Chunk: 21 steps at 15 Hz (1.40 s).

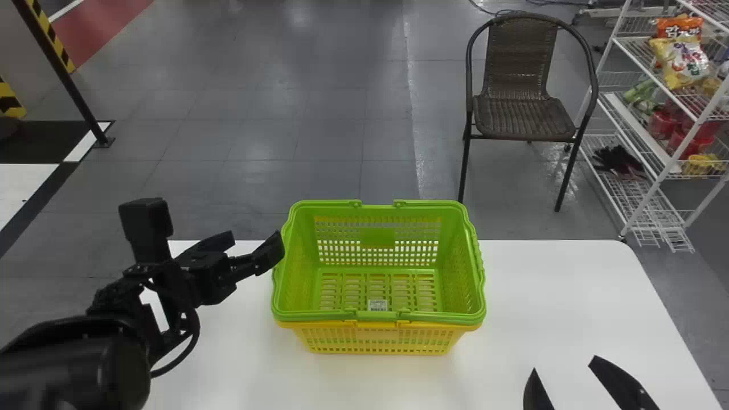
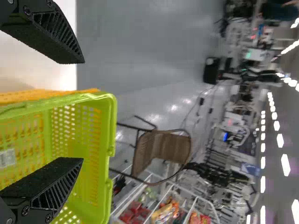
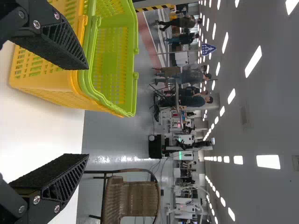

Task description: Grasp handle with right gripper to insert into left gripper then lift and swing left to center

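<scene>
- Possibly R gripper [image 3: 88,112] would've slipped or snagged yellow basket [image 1: 330,339], b/c folded handle [image 1: 307,315] lay close to rim.
- Green basket [image 1: 379,236] sat nested in it, mid-bench [image 1: 547,296].
- L gripper [image 2: 84,111] hung by L rim, pointing fwd, fingers apart.
- R gripper, also unclenched, hovered near R.

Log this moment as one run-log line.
green basket nested in yellow basket on table | left tool open, at their left side | right tool open, off to their right | no handle grasped
</scene>
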### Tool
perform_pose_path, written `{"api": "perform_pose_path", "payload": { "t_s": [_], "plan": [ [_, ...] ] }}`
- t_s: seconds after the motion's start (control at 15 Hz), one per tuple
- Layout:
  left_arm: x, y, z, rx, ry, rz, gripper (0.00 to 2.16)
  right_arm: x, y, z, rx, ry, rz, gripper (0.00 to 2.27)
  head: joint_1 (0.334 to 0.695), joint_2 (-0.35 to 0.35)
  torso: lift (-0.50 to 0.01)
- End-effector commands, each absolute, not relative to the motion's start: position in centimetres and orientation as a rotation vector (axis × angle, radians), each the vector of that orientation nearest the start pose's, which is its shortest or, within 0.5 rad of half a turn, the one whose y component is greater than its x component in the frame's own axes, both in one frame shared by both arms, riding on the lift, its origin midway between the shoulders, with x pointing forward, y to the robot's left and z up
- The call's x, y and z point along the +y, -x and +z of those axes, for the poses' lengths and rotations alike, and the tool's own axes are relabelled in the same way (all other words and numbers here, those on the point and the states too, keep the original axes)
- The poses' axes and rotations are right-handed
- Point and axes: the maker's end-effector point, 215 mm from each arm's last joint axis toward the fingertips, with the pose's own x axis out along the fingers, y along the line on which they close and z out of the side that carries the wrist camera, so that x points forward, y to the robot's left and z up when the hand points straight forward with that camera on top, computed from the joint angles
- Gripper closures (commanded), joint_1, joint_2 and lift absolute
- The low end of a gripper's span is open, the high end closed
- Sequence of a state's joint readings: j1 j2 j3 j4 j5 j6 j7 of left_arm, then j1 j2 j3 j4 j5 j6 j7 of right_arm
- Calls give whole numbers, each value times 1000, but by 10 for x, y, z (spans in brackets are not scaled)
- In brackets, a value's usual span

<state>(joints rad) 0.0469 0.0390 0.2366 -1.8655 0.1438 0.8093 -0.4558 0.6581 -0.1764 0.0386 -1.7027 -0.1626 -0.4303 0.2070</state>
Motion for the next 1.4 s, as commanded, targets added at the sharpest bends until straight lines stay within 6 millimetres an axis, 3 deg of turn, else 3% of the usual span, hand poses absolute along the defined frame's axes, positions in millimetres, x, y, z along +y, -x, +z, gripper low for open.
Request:
{"api": "perform_pose_path", "payload": {
  "t_s": [0.0, 0.33, 0.87, 1.33],
  "plan": [
    [250, -532, -430, 625, 335, -284, 49, -208, -343, -453, 102, -33, 265, 167, 695, 52, 0],
    [250, -526, -429, 837, 545, -363, 53, -207, -342, -456, 113, -31, 267, 167, 695, 53, 0],
    [283, -571, -393, 865, 813, -498, 60, -207, -341, -457, 116, -29, 268, 167, 695, 77, 0],
    [264, -584, -426, 929, 667, -549, 56, -206, -340, -455, 115, -28, 271, 167, 695, 82, 0]
  ]
}}
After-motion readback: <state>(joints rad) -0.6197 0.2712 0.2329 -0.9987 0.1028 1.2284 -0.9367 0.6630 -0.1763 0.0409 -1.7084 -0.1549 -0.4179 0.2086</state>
